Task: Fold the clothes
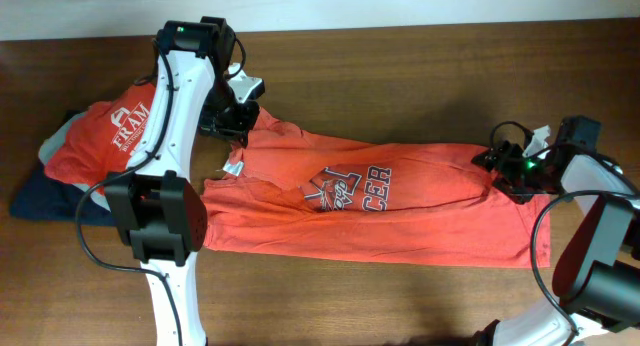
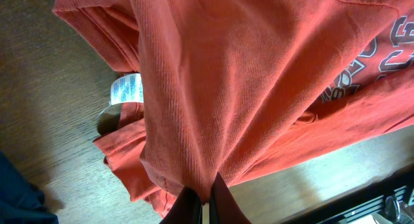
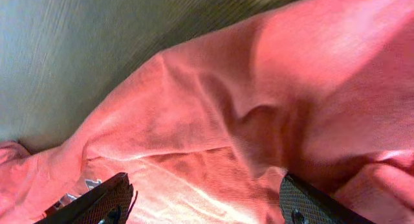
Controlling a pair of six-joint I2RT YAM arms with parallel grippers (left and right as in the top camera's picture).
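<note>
Across the middle of the tabletop (image 1: 400, 76) the T-shirt (image 1: 420, 211) lies rumpled lengthwise, print up, with a folded pile (image 1: 95, 146) just beyond its collar end. My left gripper (image 2: 206, 193) has its fingers clenched on a pinch of fabric at that collar end. My right gripper (image 3: 204, 195), at the shirt's far end, stands released. If I pull with one end free, I risk bunching the shirt against the pile and burying the white neck tag (image 2: 126, 89).

L arm is stretched fwd, wrist angled down; L pincer (image 2: 206, 197) is clamped tight on T-shirt (image 2: 259, 88) fabric. R pincer (image 3: 206, 201) is held low, fingers spread wide.
</note>
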